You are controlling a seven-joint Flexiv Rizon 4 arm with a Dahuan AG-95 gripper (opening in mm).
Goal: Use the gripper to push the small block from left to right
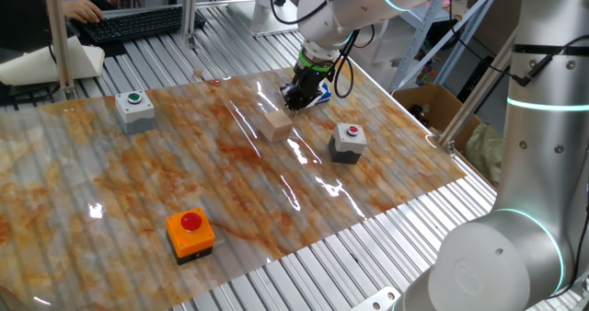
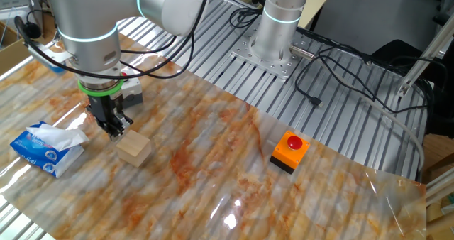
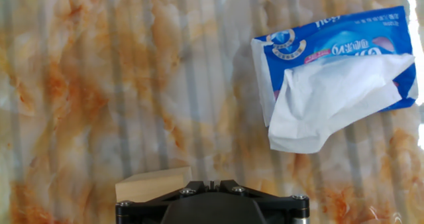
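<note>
My gripper, fingers pressed together, touches the small block on its side face. Likely light, rigid wood, slides easily on the glossy mat; push low and centred.

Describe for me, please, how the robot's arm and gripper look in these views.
The arm is built of glossy silver-grey rounded segments, with glowing cyan-white rings at the joints. Black cables loop alongside the wrist. The gripper is black with two fingers, under a bright green ring.
</note>
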